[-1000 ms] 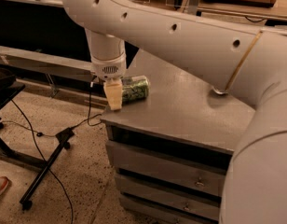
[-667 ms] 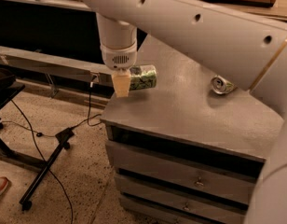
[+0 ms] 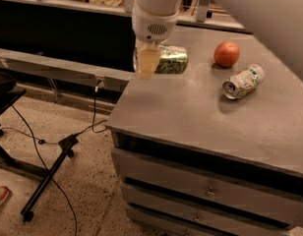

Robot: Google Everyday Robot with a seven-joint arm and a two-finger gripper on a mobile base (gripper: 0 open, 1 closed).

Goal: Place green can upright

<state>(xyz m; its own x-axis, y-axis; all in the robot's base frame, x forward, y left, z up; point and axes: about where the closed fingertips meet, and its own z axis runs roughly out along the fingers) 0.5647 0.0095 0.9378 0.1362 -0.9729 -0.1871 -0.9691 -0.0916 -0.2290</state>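
Hanging sideways in the gripper's (image 3: pixel 148 66) jaws over the table (image 3: pixel 191 113) edge — green can (image 3: pixel 172 59), clamped around its sides

The gripper (image 3: pixel 147 65) has climbed from the middle left of the frame to the upper centre; the green can (image 3: pixel 172 59) clamped in it has gone up with it, off the near left corner of the table (image 3: pixel 191 117); the arm (image 3: pixel 156 4) has swung away to the top right, uncovering a round orange fruit (image 3: pixel 227 53) and the whole pale can (image 3: pixel 243 81) at the upper right.
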